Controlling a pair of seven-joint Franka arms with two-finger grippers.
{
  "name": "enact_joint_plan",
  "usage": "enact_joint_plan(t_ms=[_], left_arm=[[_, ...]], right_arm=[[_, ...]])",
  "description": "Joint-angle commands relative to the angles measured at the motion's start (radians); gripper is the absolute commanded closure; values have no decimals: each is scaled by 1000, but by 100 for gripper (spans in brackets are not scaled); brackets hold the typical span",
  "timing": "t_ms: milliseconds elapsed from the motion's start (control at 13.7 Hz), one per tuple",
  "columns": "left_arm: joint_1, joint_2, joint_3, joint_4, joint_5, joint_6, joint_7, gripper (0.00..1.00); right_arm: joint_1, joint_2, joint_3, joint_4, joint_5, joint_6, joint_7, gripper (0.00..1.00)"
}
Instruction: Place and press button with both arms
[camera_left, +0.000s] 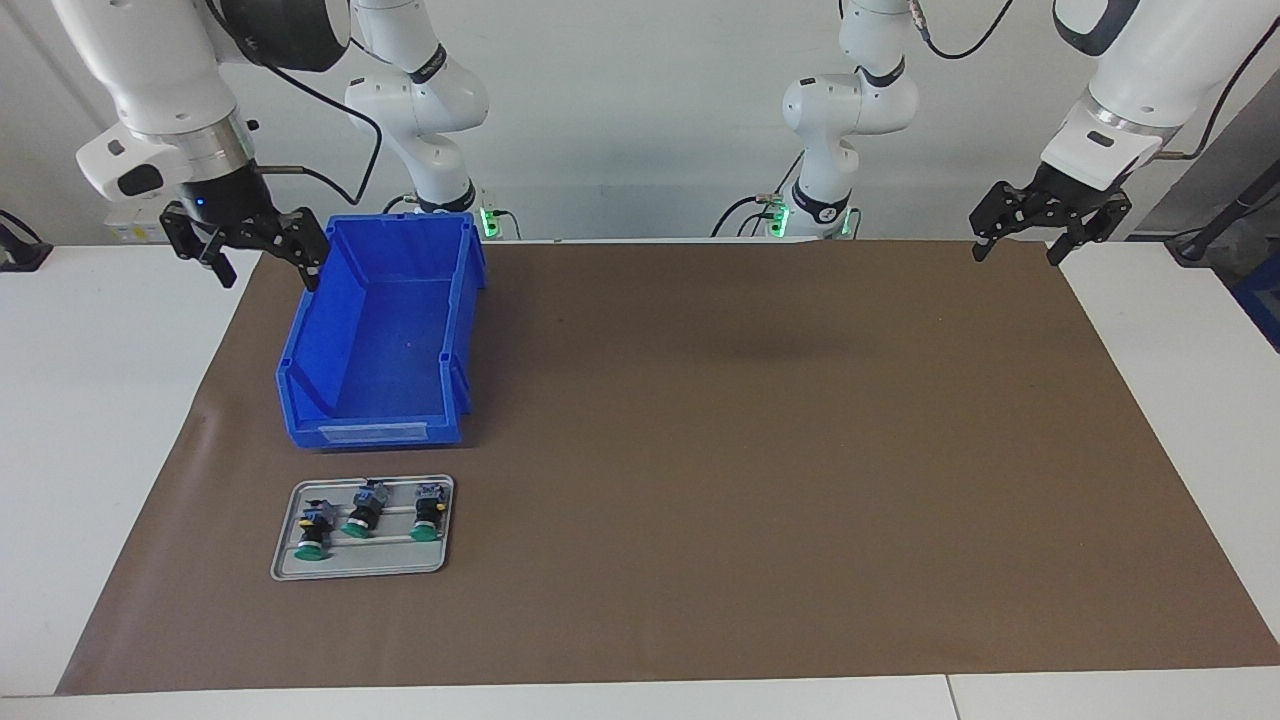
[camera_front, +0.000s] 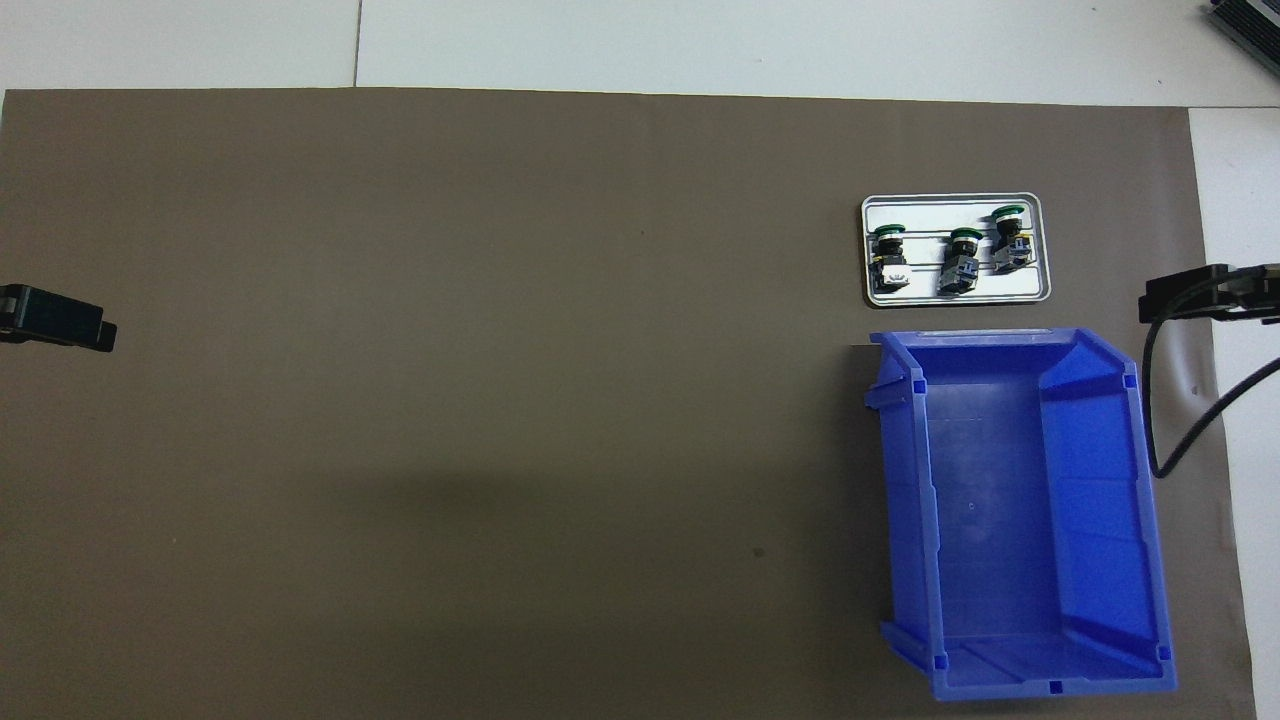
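Nothing is done yet: all three green-capped, black-bodied push buttons (camera_left: 362, 512) lie on the grey metal tray (camera_left: 290, 570) near the desk (camera_left: 100, 400) edge farthest from the robots, while the left pincer (camera_left: 1020, 243) and right pincer (camera_left: 265, 268) hang spread wide over the desk's left and right sides.

3 buttons (camera_left: 365, 512) lie on a tray (camera_left: 290, 560), farther from the robots than the bin (camera_left: 380, 340), which sits just beside the raised right gripper (camera_left: 245, 250).

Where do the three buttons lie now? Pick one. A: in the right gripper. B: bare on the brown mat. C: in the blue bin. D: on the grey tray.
D: all three buttons lie on the grey tray, which sits beside the blue bin, farther from the robots; nothing shows in the bin, and the right gripper holds nothing.
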Motion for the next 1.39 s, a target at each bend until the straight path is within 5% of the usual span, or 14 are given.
enact_joint_plan(t_ms=[0,658,1316], left_arm=[[7,-15,-5,-12,2,-7,-9,0],[7,-15,-5,-12,2,-8,-9,0],[7,-15,-5,-12,0,-8,-9,0]], right_arm=[[-24,139,3,60,4,103,14,0],[-17,473,5,29,136,479,18,0],[-21,487,5,-137,199,605,-9,0]])
